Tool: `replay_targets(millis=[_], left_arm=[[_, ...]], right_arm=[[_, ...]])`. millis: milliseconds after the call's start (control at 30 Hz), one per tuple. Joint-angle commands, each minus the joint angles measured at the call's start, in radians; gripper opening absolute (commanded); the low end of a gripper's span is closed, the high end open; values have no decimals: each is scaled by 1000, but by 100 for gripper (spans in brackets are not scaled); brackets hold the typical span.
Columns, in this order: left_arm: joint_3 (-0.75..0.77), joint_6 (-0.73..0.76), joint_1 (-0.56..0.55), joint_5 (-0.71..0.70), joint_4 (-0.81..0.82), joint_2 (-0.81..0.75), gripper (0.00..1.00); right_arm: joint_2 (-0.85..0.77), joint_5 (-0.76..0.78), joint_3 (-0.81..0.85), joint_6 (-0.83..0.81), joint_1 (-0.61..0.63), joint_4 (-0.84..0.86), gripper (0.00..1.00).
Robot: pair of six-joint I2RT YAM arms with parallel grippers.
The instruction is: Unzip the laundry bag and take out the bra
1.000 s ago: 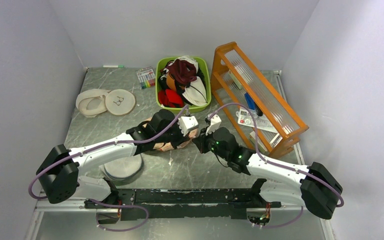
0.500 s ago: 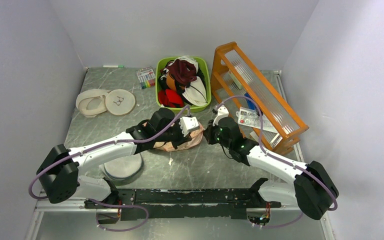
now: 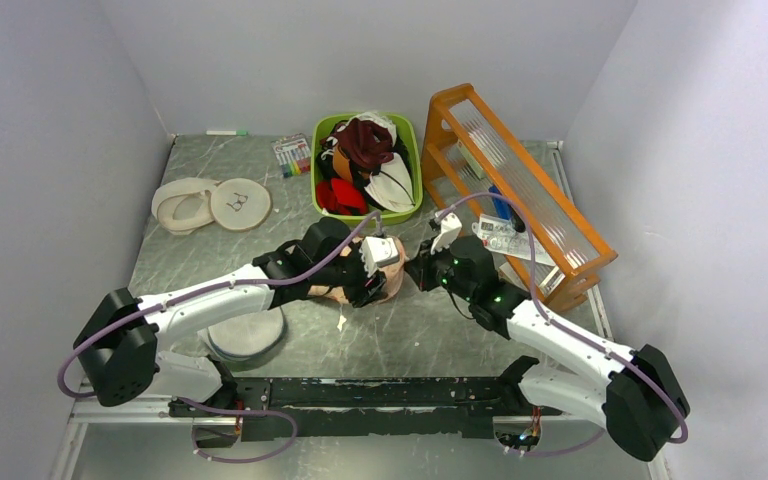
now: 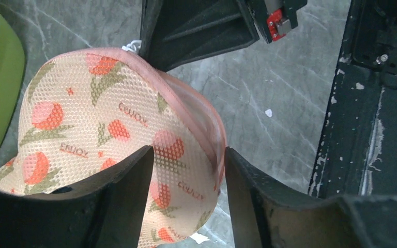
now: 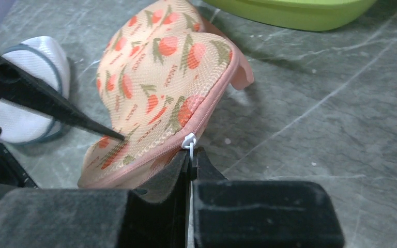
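My right end effector is pinching the white zip pull of the cream-peach flowered mesh laundry bag, lying at six o'clock from the green plastic basket. My left end effector is straddling it, half wide; I should be pinning the fabric while pulling.

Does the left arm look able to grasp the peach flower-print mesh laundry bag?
Probably yes: the open left gripper straddles part of the laundry bag; the right gripper only pinches its white zip pull.
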Motion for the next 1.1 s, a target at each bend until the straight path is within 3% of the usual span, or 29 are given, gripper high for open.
replay_targets(millis=[0, 100, 200, 367, 500, 733, 1067], left_arm=[[15, -13, 5, 57, 18, -26, 72], [18, -26, 6, 72, 21, -22, 94], [14, -30, 6, 57, 30, -23, 95], [14, -27, 6, -61, 18, -21, 85], [23, -15, 6, -95, -5, -14, 69], [32, 1, 5, -85, -16, -7, 65], [40, 14, 6, -48, -32, 6, 32]], right_arm=[[-27, -95, -26, 34, 13, 70, 0], [-21, -115, -46, 58, 41, 111, 0], [5, -120, -50, 61, 89, 143, 0], [32, -49, -26, 51, 188, 126, 0], [38, -23, -19, 51, 203, 112, 0], [20, 5, -12, 55, 202, 97, 0], [28, 53, -23, 71, 202, 99, 0]])
